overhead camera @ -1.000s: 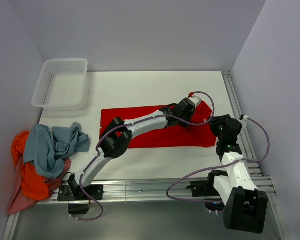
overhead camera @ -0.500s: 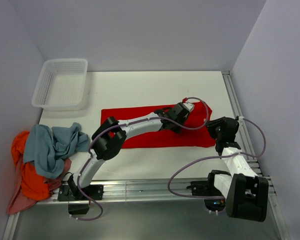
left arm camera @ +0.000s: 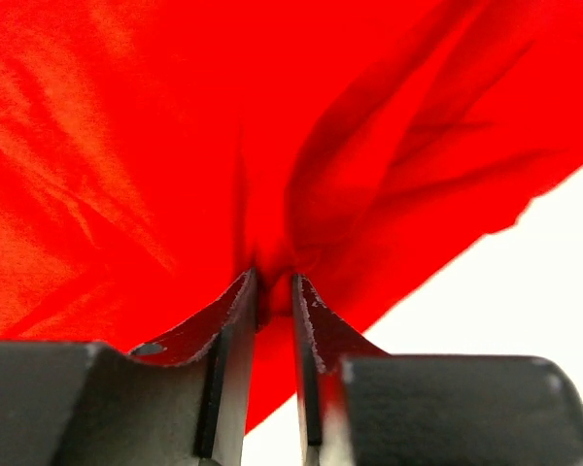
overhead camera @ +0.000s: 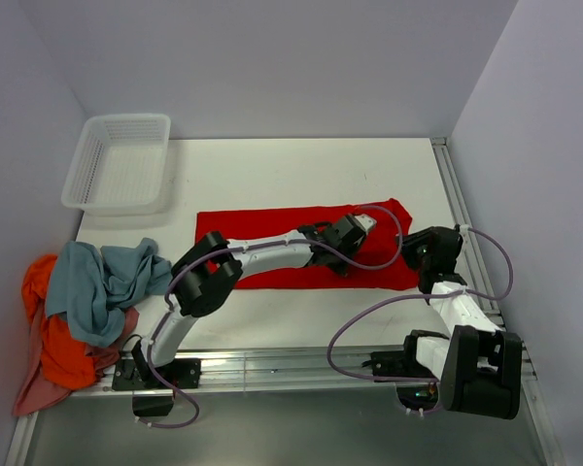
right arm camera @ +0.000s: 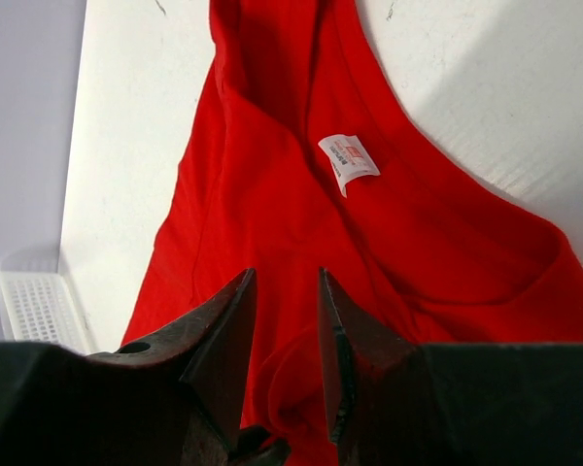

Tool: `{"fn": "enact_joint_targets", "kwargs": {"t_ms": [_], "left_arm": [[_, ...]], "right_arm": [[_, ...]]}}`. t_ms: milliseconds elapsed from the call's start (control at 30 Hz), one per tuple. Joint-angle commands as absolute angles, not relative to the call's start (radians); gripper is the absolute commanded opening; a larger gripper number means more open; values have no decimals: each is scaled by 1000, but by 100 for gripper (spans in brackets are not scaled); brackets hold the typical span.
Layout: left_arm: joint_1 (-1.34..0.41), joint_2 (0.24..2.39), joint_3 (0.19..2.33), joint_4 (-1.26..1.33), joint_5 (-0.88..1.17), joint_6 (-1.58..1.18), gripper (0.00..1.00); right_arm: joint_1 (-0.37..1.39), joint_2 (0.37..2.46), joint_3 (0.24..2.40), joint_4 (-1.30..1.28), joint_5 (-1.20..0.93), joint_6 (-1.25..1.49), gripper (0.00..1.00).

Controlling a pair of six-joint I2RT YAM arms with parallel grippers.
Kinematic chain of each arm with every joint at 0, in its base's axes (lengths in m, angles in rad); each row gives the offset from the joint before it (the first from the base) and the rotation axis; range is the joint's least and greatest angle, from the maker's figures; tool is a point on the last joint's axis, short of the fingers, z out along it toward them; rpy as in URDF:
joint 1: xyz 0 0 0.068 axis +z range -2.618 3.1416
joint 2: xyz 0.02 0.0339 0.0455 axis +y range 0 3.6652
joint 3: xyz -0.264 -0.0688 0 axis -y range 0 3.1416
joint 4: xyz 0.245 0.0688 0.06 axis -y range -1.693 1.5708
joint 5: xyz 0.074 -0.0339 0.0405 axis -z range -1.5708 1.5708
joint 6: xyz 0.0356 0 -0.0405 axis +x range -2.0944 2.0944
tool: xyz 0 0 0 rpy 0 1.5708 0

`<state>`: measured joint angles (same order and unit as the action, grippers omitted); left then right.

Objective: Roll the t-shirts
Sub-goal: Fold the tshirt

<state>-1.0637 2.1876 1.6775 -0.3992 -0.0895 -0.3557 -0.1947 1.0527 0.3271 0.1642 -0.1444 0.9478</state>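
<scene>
L pincer (left arm camera: 273, 283) letting go of red tee (left arm camera: 126, 146)

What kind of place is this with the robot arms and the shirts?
Probably a robot practice booth in a lab. Plain walls box in a white table, a left arm and right arm are bolted to a metal rail, and a red t-shirt, a shirt pile and a plastic basket lie there.

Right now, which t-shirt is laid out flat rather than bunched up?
The red t-shirt, spread across the middle of the table. The grey-blue t-shirt, orange t-shirt and pink t-shirt lie crumpled in a heap at its left edge.
</scene>
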Motion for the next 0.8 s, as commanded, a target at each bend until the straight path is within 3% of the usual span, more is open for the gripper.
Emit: {"fn": "enact_joint_targets", "kwargs": {"t_ms": [0, 533, 767], "left_arm": [[-1086, 2099, 1658, -334, -40, -347, 27], [-1092, 1987, 1554, -321, -101, -314, 35], [-1017, 1947, 1506, -213, 11, -377, 37]], "right_arm": [[-201, 1051, 370, 195, -144, 930, 39], [-190, 1181, 388, 267, -278, 920, 37], [-155, 1163, 379, 255, -317, 919, 36]]}}
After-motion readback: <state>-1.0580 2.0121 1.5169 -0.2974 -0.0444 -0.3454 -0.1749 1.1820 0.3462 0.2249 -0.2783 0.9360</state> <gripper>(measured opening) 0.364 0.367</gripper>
